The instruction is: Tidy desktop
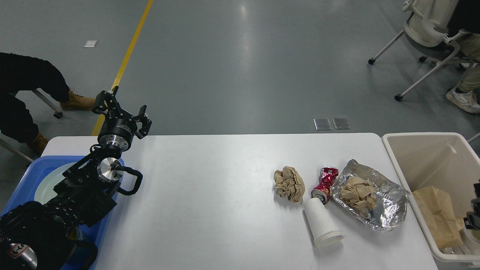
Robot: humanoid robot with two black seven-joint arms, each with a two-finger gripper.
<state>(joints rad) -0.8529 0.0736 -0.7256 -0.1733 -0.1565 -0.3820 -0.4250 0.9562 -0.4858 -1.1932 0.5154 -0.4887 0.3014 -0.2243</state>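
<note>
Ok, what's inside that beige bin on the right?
The beige bin holds a crumpled brown paper bag. Something clear and shiny shows past the bag's near edge; the near corner is cut off.

Left arm [71, 198]: matte black links, thick and boxy near the frame's lower left corner, narrower toward the far end. A round brushed-silver cap [107, 169] with a small dark centre screw marks one joint. A black cable [132, 182] loops out from beside the cap and back into the link. The wrist is a black cylinder with small white lettering, too fine to read, above a polished silver ring [113, 141]. The left gripper [120, 106] is black, with angular linkage fingers. A silver patch with a red-and-black mark [18, 252] sits on the thick lower link. A dark part [473, 213] shows at the right edge, too cropped to identify.
</note>
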